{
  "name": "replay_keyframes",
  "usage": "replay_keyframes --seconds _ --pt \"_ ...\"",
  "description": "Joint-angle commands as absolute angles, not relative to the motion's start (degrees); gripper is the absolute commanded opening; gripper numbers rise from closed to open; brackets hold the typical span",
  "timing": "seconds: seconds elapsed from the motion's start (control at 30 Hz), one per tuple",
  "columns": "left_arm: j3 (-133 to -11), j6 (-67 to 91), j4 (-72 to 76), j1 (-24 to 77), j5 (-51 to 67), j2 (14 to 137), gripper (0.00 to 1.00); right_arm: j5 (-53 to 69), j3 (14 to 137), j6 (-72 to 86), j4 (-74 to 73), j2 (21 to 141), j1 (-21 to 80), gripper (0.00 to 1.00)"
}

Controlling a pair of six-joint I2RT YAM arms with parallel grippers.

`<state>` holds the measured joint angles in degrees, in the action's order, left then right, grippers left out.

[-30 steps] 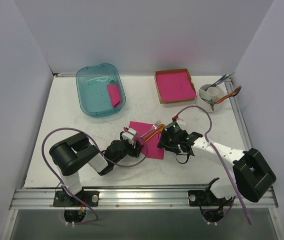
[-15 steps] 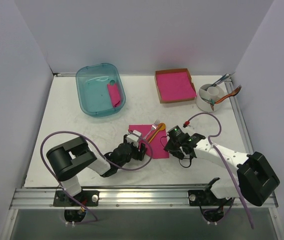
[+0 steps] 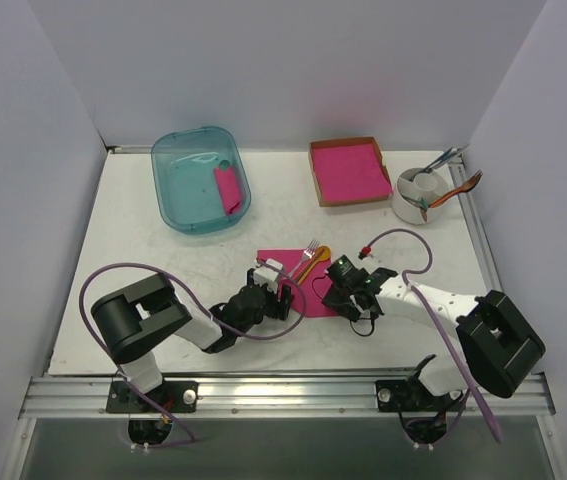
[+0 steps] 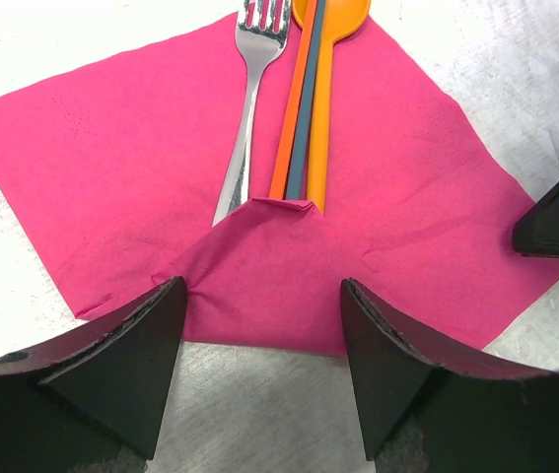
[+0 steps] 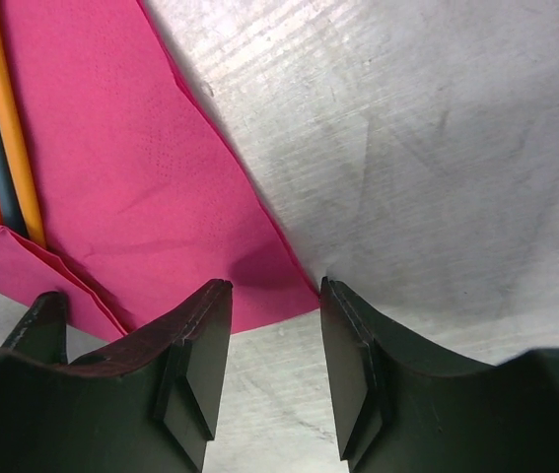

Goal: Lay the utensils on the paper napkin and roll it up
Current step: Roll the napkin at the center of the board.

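Note:
The magenta paper napkin (image 3: 308,290) lies flat at the table's middle. The silver fork (image 3: 310,250) and the orange spoon (image 3: 321,256) lie side by side on it, heads pointing away. In the left wrist view the napkin's (image 4: 131,148) near corner is folded up over the handle ends of the fork (image 4: 244,128) and spoon (image 4: 323,108). My left gripper (image 4: 259,305) is open, straddling the napkin's near edge. My right gripper (image 5: 274,296) is open, its jaws either side of the napkin's (image 5: 111,148) right corner. In the top view the left gripper (image 3: 281,297) and right gripper (image 3: 335,292) flank the napkin.
A teal bin (image 3: 200,178) holding a pink roll (image 3: 228,188) stands at the back left. A cardboard tray of pink sheets (image 3: 348,170) sits at the back, and a white cup with cutlery (image 3: 425,190) at the back right.
My right gripper has moved nearer, down to the napkin's right corner. My left gripper has shifted slightly right to the napkin's near edge. The fork and spoon have not moved.

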<state>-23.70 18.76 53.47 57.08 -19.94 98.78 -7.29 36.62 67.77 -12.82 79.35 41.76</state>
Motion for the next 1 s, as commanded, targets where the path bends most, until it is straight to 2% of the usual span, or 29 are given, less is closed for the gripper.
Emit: replay_keyframes --seconds 0.0,0.13,0.27,0.43,0.67,0.97 --pt "-24.43 19.95 48.78 57.57 -19.86 98.26 0.73 -9.58 35.08 70.74 -13.98 80.77 42.54 0.4" --pt "-24.61 19.95 48.6 57.74 -20.04 98.44 0.73 -8.26 32.61 71.63 -10.29 79.9 42.63 0.31" --pt "-25.05 19.86 48.34 57.75 -20.04 98.79 0.73 -7.38 32.25 71.63 -9.22 79.46 42.63 0.17" --pt "-25.14 19.95 48.34 57.83 -20.04 99.05 0.73 -8.78 33.31 69.88 -10.19 75.51 42.8 0.14" --pt "-25.31 19.86 48.25 57.83 -19.16 99.41 0.73 -9.41 35.85 63.04 -7.57 71.46 42.63 0.01" --pt "-24.7 19.86 49.13 57.83 -18.55 99.75 0.73 -3.35 39.28 55.73 -0.62 75.32 41.66 0.0"
